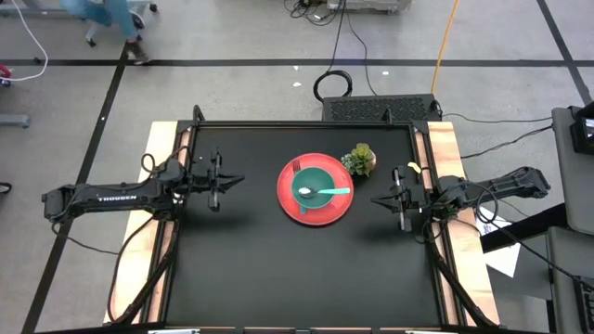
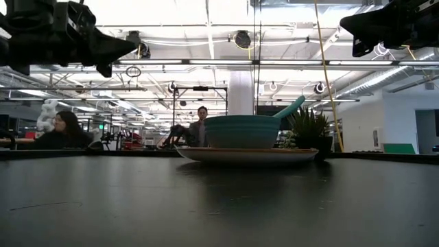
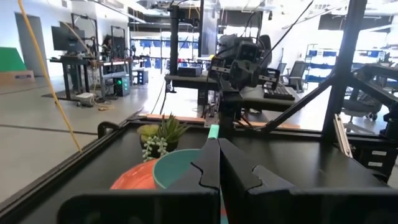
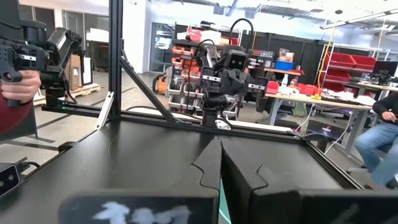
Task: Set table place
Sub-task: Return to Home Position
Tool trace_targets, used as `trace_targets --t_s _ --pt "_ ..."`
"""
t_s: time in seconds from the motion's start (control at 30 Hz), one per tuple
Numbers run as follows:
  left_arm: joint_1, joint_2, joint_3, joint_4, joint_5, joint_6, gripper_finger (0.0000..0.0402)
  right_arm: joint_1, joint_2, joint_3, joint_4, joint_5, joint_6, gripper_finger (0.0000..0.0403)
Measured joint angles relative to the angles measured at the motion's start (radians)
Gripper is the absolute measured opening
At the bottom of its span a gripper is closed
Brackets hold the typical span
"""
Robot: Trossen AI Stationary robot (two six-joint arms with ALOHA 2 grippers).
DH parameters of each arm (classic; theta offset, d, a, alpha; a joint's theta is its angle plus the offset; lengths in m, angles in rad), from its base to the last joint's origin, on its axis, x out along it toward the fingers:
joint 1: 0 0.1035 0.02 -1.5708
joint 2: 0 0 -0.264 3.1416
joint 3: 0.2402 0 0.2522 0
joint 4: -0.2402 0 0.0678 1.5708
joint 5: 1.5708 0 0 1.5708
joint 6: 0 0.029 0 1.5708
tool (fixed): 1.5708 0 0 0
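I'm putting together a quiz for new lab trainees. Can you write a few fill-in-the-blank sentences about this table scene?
1. The teal bowl sits on the red ____.
2. A teal ____ lies in the bowl.
3. The potted plant stands on the table nearer the ____ arm.
4. The left claw and the right claw are both ____, holding nothing.
Missing words: plate; spoon; right; shut.

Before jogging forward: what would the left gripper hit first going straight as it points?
The left gripper points at the teal bowl and spoon, but seems higher; it may pass over them toward the right gripper. Depth unclear.
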Motion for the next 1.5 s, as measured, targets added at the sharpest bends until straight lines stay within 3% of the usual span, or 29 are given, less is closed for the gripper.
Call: trace_targets --t_s 0.53,0.97,1.13,1.5 --pt "0.000 -0.101 -0.058 -0.044 -0.018 0.000 0.0000 0.000 0.000 0.000 -0.002 0.000 0.000 0.0000" --pt "-0.018 -0.109 -0.058 -0.054 -0.033 0.009 0.0000 0.000 -0.016 0.000 -0.002 0.003 0.004 0.0000" --pt "-0.018 -0.109 -0.058 -0.058 -0.035 0.015 0.0000 -0.001 -0.044 -0.001 -0.002 0.069 0.023 0.0000" --pt "-0.018 -0.108 -0.058 -0.099 -0.052 0.035 0.0000 -0.001 -0.158 -0.124 0.122 0.064 0.001 0.0000"
